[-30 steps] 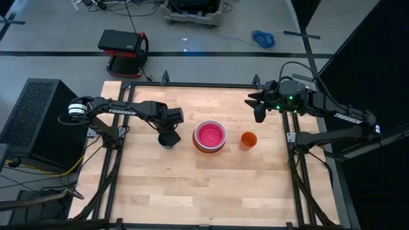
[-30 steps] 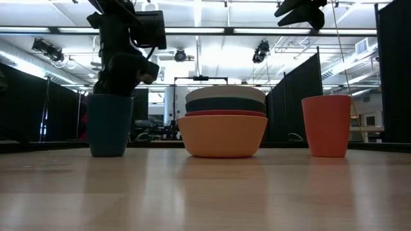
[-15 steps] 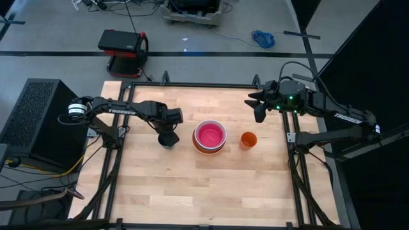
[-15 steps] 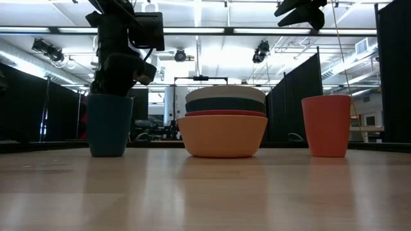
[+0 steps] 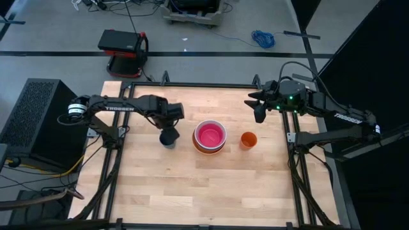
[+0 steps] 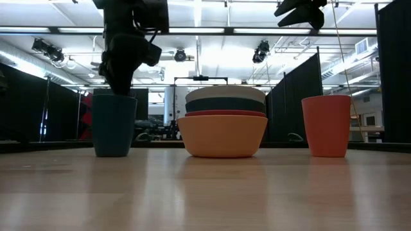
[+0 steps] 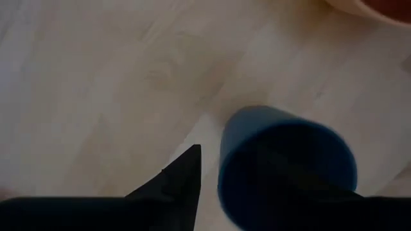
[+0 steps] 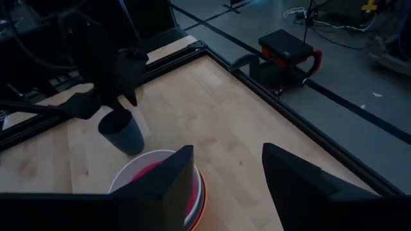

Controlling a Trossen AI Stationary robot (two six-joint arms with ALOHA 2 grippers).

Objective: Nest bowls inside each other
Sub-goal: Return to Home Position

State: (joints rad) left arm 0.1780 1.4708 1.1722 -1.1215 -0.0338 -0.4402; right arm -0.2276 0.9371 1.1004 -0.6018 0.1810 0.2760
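Observation:
The bowls are nested in one stack at the table's middle. The pink one is innermost and the orange one is at the bottom, resting on the wood. A small dark blue cup stands upright to the stack's left. My left gripper hangs directly over it, pointing down, open. In the left wrist view one finger stands outside the cup's rim, with a gap between them. My right gripper is open, held high over the far right corner.
A small orange cup stands to the right of the stack. Black frame rails run around the table. Bare wood fills the whole near half of the table.
My left gripper has risen straight up out of the blue cup's mouth, so its fingertips now hang at about the height of the rim. The cup stays upright on the table.

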